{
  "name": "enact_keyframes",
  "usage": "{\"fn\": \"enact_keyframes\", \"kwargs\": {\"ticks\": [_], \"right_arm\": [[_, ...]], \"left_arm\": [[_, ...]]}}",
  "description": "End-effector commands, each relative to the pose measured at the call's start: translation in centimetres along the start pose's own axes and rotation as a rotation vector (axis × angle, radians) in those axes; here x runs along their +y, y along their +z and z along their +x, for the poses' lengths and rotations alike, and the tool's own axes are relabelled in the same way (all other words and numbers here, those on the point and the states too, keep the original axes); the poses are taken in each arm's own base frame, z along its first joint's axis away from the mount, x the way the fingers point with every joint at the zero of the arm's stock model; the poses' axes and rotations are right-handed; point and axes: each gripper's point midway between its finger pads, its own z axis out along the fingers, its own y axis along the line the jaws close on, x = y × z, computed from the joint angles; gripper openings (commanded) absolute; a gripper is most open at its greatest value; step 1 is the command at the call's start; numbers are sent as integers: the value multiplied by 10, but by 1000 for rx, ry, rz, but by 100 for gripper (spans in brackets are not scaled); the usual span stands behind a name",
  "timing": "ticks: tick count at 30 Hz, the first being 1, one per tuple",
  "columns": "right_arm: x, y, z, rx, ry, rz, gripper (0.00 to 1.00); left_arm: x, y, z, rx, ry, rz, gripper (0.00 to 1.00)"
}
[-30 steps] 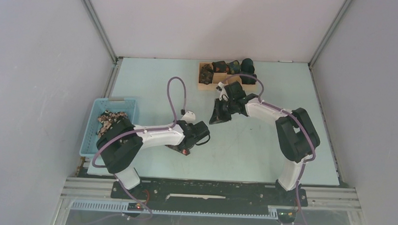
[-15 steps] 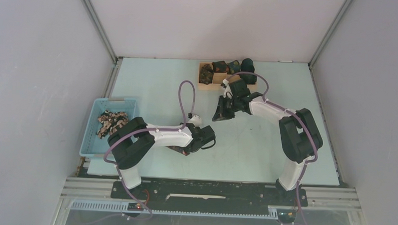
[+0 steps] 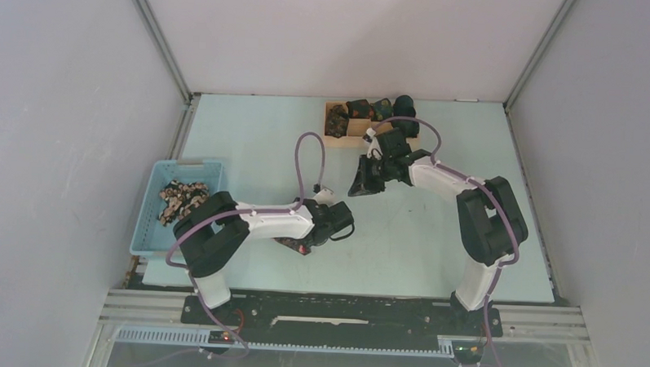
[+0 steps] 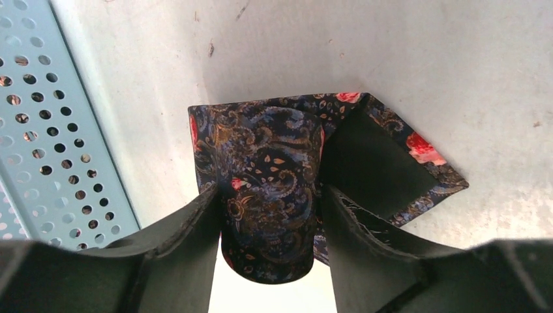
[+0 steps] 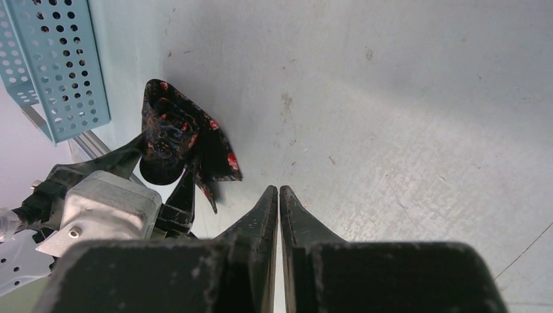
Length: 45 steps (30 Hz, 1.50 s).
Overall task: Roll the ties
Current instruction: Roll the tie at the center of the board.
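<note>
Dark rolled necktie [image 4: 264, 163], black-green fabric with red-pink flowers and tan paisley, sits on the pale blue-green tabletop [image 3: 250, 140]. It is around the middle, toward the near edge. The roll stands between the left arm's fingers [image 4: 182, 241], one black finger on each side, both right up against the fabric. These fingers are partly spread; cannot tell if they squeeze the roll or only touch it. The tie's wide pointed end [image 4: 417, 153] is not wound in. It lies flat on the tabletop touching the roll, lining side up, floral border showing along the edges. From the top camera the roll is mostly hidden under the left wrist.

The right arm's fingers [image 5: 269, 208] are pressed together, tips meeting, nothing between them. They hang over bare tabletop, farther back and to the right of the roll, well apart from it. The right wrist camera looks past them at the roll and the left arm's fingers.

Light-blue perforated plastic basket [image 3: 150, 226] sits at the left edge of the tabletop, with a tangled heap of loose patterned ties [image 3: 182, 196] inside. Tan wooden divided tray [image 3: 333, 140] sits at the far side, right of centre. It carries several dark rolled ties [image 3: 361, 110]; which compartment each is in is too small to tell. The right arm's fingers are near that tray, not touching it.
</note>
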Motion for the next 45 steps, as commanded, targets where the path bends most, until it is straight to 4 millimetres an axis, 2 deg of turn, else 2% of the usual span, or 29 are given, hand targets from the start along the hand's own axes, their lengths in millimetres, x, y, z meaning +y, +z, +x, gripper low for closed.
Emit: {"fn": "enact_keyframes", "kwargs": {"ticks": [1,8,14,16,19,24,28,33,37,41,45], "right_arm": [[22,-16,-19,-58,-40,-46,7],[33,-17,-28,-62,-53,-54,8],[42,-14,-27,-53,-67,-60,8],[44,-11,-24,-45,-70,-61,8],[47,-7,-19,-30,-76,-62,8],[59,-1,-4,5,-97,-69,9],[77,7,12,45,-115,-107,12],[100,20,30,76,-123,-147,20],[116,32,41,103,-110,-194,25],[127,46,51,122,-107,-229,27],[128,60,58,144,-88,-243,26]], "left_arm": [[-20,-15,-19,-35,-60,127,61],[-14,-27,-27,-55,-69,151,69],[-7,-37,-34,-85,-100,173,77],[-2,-43,-38,-100,-125,178,84],[5,-55,-46,-133,-165,205,89],[20,-79,-56,-195,-220,273,94],[43,-92,-64,-251,-328,328,93],[80,-82,-59,-294,-515,373,93],[94,-60,-40,-238,-635,410,99],[87,-54,-39,-240,-703,530,100],[82,-47,-36,-228,-724,575,100]]}}
